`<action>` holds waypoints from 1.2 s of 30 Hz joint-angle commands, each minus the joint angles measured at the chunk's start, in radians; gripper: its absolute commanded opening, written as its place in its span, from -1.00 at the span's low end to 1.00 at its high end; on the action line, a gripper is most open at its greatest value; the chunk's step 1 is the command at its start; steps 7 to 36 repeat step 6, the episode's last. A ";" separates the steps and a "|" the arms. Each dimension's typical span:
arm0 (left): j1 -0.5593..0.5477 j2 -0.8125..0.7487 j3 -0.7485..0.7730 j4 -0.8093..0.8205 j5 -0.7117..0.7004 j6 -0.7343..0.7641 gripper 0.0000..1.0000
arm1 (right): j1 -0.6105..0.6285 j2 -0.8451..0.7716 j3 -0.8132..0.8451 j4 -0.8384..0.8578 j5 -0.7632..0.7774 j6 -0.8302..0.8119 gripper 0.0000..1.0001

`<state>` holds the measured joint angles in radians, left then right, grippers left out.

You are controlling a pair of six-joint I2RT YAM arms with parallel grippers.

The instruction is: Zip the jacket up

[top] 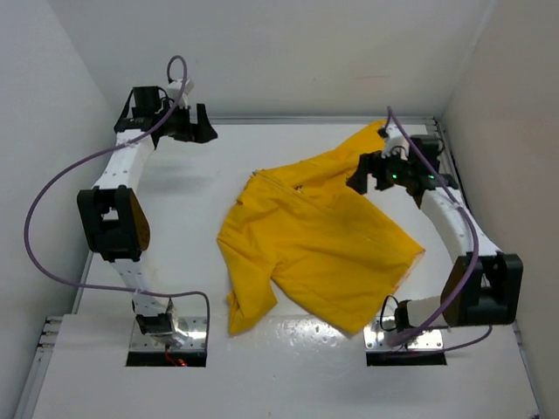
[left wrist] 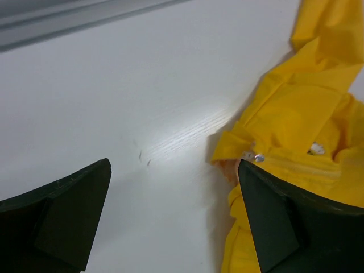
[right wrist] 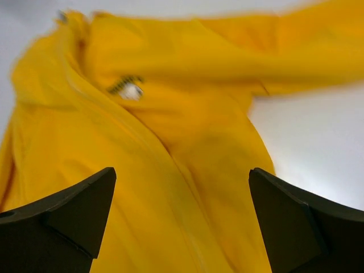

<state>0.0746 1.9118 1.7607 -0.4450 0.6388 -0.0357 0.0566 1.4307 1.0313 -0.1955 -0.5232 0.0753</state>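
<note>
The yellow jacket [top: 306, 244] lies spread on the white table [top: 210, 192], collar toward the back left and one sleeve reaching to the back right. Its front zipper line [right wrist: 170, 170] runs diagonally down the middle. My left gripper [top: 199, 129] hovers at the back left, apart from the jacket. In the left wrist view it [left wrist: 174, 165] stands open over bare table, with the collar end and a small metal zipper pull [left wrist: 259, 157] just off its right finger. My right gripper [top: 362, 177] hangs above the jacket's upper right part. It [right wrist: 182, 170] is open, with nothing between its fingers.
White walls close in the table on the left, back and right. A raised rim [top: 323, 118] runs along the back edge. Purple cables [top: 44, 201] loop off both arms. The arm bases [top: 166, 330] sit at the near edge.
</note>
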 commanded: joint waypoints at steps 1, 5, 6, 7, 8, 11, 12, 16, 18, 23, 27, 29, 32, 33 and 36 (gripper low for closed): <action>0.000 -0.108 -0.151 -0.104 -0.214 0.082 1.00 | -0.151 -0.101 -0.081 -0.311 0.023 -0.114 1.00; 0.013 -0.224 -0.409 0.015 -0.260 0.103 1.00 | -0.293 -0.231 -0.258 -0.246 0.003 -0.166 1.00; 0.013 -0.247 -0.449 0.075 -0.293 0.103 1.00 | -0.338 -0.236 -0.298 -0.248 -0.015 -0.172 1.00; 0.013 -0.247 -0.449 0.075 -0.293 0.103 1.00 | -0.338 -0.236 -0.298 -0.248 -0.015 -0.172 1.00; 0.013 -0.247 -0.449 0.075 -0.293 0.103 1.00 | -0.338 -0.236 -0.298 -0.248 -0.015 -0.172 1.00; 0.013 -0.247 -0.449 0.075 -0.293 0.103 1.00 | -0.338 -0.236 -0.298 -0.248 -0.015 -0.172 1.00; 0.013 -0.247 -0.449 0.075 -0.293 0.103 1.00 | -0.338 -0.236 -0.298 -0.248 -0.015 -0.172 1.00; 0.013 -0.247 -0.449 0.075 -0.293 0.103 1.00 | -0.338 -0.236 -0.298 -0.248 -0.015 -0.172 1.00; 0.013 -0.247 -0.449 0.075 -0.293 0.103 1.00 | -0.338 -0.236 -0.298 -0.248 -0.015 -0.172 1.00; 0.013 -0.247 -0.449 0.075 -0.293 0.103 1.00 | -0.338 -0.236 -0.298 -0.248 -0.015 -0.172 1.00; 0.013 -0.247 -0.449 0.075 -0.293 0.103 1.00 | -0.338 -0.236 -0.298 -0.248 -0.015 -0.172 1.00; 0.013 -0.247 -0.449 0.075 -0.293 0.103 1.00 | -0.338 -0.236 -0.298 -0.248 -0.015 -0.172 1.00; 0.013 -0.247 -0.449 0.075 -0.293 0.103 1.00 | -0.338 -0.236 -0.298 -0.248 -0.015 -0.172 1.00; 0.013 -0.247 -0.449 0.075 -0.293 0.103 1.00 | -0.338 -0.236 -0.298 -0.248 -0.015 -0.172 1.00; 0.013 -0.247 -0.449 0.075 -0.293 0.103 1.00 | -0.338 -0.236 -0.298 -0.248 -0.015 -0.172 1.00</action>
